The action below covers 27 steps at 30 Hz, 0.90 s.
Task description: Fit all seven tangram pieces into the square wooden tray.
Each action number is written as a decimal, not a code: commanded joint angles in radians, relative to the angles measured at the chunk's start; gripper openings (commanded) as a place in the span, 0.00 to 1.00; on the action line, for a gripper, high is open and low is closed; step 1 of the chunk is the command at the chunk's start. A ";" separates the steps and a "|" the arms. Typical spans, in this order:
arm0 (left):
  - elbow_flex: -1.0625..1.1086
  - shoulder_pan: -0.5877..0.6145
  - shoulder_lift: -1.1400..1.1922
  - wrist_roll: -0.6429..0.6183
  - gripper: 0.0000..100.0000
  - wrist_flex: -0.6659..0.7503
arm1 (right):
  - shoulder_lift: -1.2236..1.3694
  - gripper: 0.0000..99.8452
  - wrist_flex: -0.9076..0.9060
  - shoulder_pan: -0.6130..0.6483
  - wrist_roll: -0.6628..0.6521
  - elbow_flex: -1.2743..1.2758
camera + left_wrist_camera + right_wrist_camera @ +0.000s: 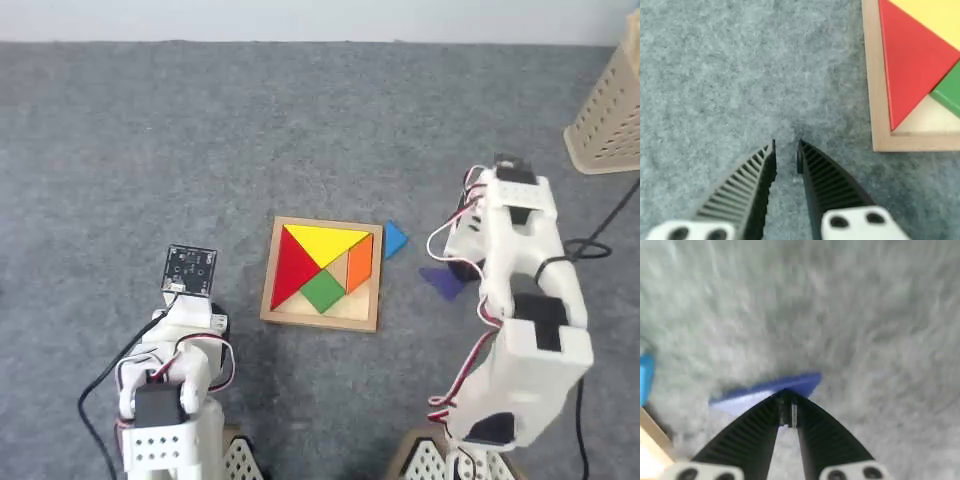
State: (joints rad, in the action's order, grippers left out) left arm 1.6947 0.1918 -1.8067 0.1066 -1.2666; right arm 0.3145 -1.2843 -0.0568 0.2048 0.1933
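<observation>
A robot test bench: grey felt table (150, 130), beige basket (608, 110)

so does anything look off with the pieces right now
Two pieces sit outside the wooden tray: the blue triangle lies just off its edge on the right arm's side, and the purple piece, farther out, lies below the right gripper's closed fingers. Bare wood shows along the tray's near side.

Tray (320, 322) part-filled; blue triangle (395, 240), purple piece (441, 282) outside.

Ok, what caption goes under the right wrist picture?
The right tool is closed above the purple piece, over grey carpet.
</observation>
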 commanded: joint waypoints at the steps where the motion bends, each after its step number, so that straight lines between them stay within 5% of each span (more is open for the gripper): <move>1: -0.010 -0.002 -0.021 -0.008 0.07 0.000 | -0.019 0.01 -0.074 0.044 -0.020 -0.129; 7: -0.010 -0.002 -0.021 -0.008 0.07 0.000 | -0.018 0.03 -0.274 0.136 0.069 -0.264; 14: -0.010 -0.002 -0.021 -0.008 0.07 0.000 | 0.018 0.20 -0.232 0.101 0.213 -0.226; 27: -0.010 -0.002 -0.021 -0.008 0.07 0.000 | 0.234 0.20 -0.150 0.085 0.256 -0.227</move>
State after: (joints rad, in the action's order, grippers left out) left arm 1.6947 0.1918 -1.8067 0.1066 -1.2666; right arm 0.5017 -1.4438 0.0414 0.4534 -0.0153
